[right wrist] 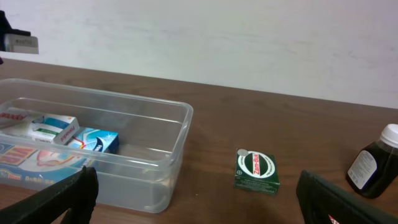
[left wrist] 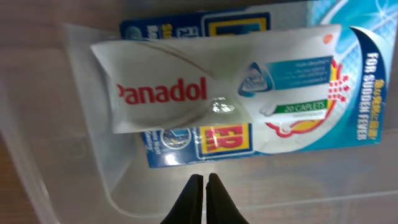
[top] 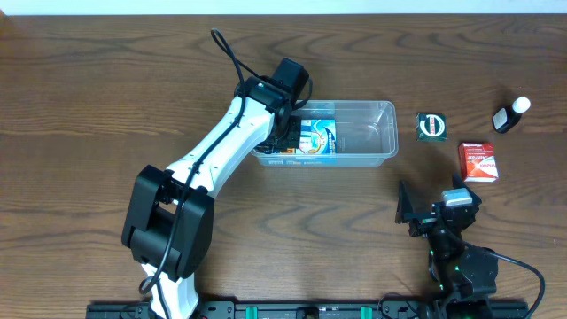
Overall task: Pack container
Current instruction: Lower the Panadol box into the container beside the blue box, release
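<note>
The clear plastic container [top: 376, 133] stands mid-table; it also shows in the right wrist view [right wrist: 177, 134] and the left wrist view [left wrist: 37, 162]. Inside its left half lie a blue fever-patch box [top: 321, 137] [left wrist: 348, 93] and a white Panadol box [left wrist: 180, 87] on top of it. My left gripper [left wrist: 204, 180] is shut and empty, hovering over the container's left end [top: 282, 133]. My right gripper [right wrist: 196, 199] is open and empty near the table's front right [top: 434, 213]. A green Zam-Buk box [top: 431, 126] [right wrist: 256, 171] lies right of the container.
A red-and-white box [top: 478, 161] lies at the right. A dark bottle with a white cap [top: 511, 115] [right wrist: 376, 163] lies at the far right. A wall runs behind the table's far edge.
</note>
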`<action>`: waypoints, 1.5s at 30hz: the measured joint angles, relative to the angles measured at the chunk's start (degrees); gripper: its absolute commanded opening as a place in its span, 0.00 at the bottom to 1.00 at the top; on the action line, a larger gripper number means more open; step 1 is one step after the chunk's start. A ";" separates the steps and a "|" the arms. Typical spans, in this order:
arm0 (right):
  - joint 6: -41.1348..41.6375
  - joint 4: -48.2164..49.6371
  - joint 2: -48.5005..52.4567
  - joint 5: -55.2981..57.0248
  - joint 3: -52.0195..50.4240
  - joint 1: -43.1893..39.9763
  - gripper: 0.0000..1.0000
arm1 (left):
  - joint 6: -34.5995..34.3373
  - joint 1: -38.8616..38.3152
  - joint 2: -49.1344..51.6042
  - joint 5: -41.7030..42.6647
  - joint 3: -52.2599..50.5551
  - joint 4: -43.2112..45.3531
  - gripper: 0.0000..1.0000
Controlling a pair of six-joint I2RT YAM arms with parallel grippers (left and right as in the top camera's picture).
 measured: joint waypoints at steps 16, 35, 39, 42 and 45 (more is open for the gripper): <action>0.00 -0.02 0.00 -0.02 0.00 0.00 0.99 | 0.02 -1.03 4.50 -1.42 -0.04 2.56 0.06; 0.00 0.00 0.00 -0.02 0.00 0.00 0.99 | 2.95 -1.03 4.50 -3.45 -0.13 5.35 0.05; 0.00 0.00 0.00 0.00 0.00 0.00 0.99 | 3.30 -1.03 4.50 -6.05 -0.13 5.33 0.06; 0.00 0.00 0.00 0.00 0.00 0.00 0.99 | 3.58 -1.03 4.50 -7.21 -0.13 5.35 0.06; 0.00 -0.02 0.00 -0.02 0.00 0.00 0.99 | 3.67 -1.03 4.50 -7.82 -0.13 5.35 0.06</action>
